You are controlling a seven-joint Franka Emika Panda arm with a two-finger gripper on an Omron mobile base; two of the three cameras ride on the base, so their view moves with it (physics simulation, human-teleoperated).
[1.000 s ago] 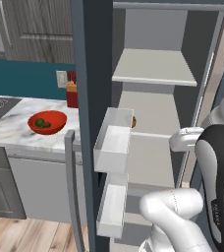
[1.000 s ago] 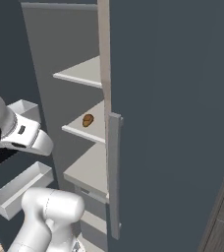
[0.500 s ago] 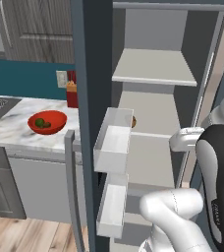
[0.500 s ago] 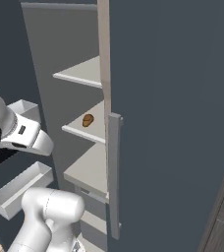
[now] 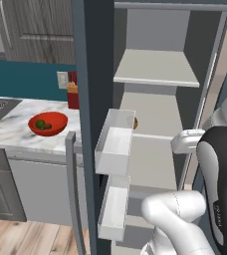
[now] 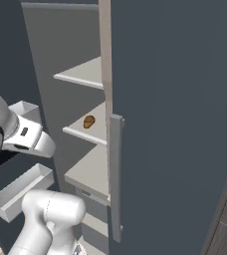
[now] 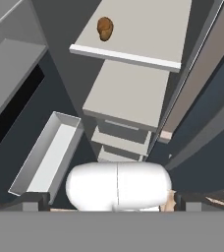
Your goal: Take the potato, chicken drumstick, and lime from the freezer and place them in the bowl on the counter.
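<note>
The gripper [image 7: 112, 199] hangs in front of the open freezer [image 5: 155, 79], jaws spread as wide as they go with nothing between them. Beyond it, on a middle shelf [image 7: 133, 37] inside the freezer, lies the chicken drumstick [image 7: 104, 28], alone near the shelf's front edge. Farther off, left of the freezer, the bowl [image 5: 48, 123] rests on the counter [image 5: 16, 134], with the lime [image 5: 40, 124] inside it.

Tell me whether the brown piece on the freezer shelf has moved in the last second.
No. The brown piece sits at the same spot on its shelf, left of the freezer door edge, as before.
</note>
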